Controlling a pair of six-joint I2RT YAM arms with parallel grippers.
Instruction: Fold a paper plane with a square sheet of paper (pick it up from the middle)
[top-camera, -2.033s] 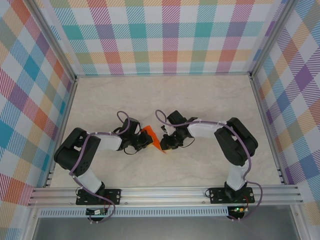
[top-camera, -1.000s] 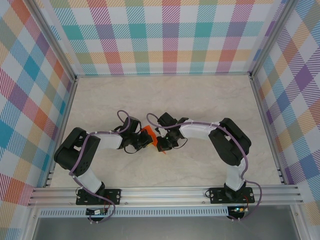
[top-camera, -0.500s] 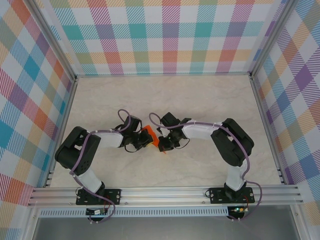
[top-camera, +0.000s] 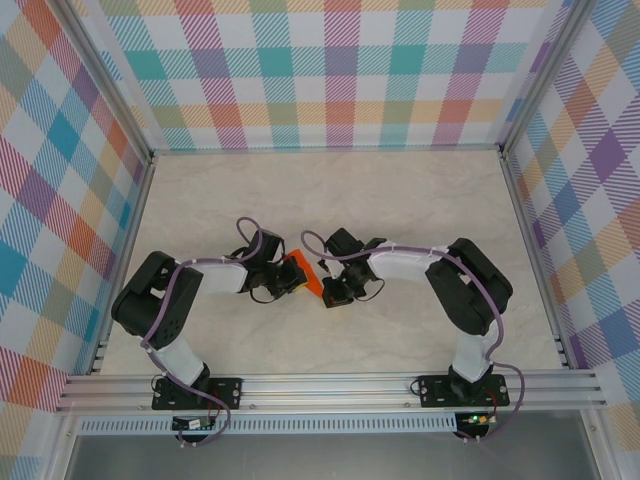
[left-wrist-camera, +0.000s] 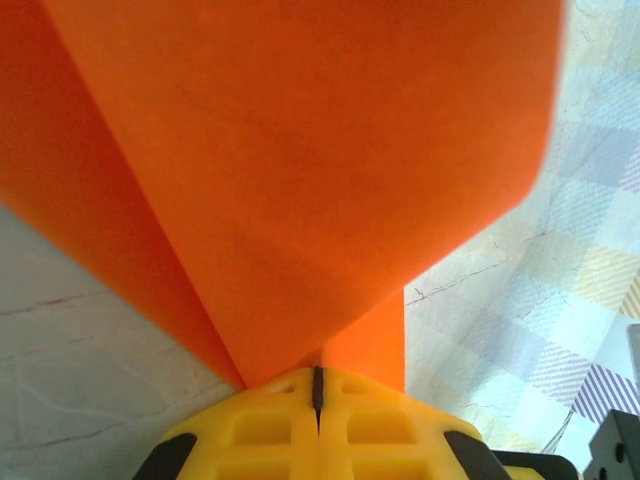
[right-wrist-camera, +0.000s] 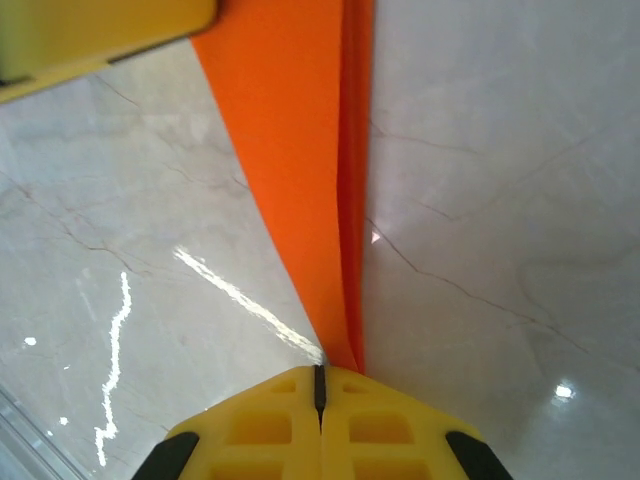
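The square sheet of paper is bright orange and folded into a narrow creased wedge. It sits between both grippers at mid-table. My left gripper is shut on its wide end. In the left wrist view the paper fans out from the closed yellow fingertips. My right gripper is shut on the narrow end. In the right wrist view the wedge tapers down into the closed fingertips. The left gripper's yellow finger shows at the top left there.
The marble-pattern tabletop stretches behind and to both sides of the grippers. Checked walls enclose it at the back and sides. An aluminium rail carrying both arm bases runs along the near edge.
The right gripper first slid left toward the left gripper, then drew back right and nearer. More orange paper shows between the two grippers now. The left arm has barely moved.
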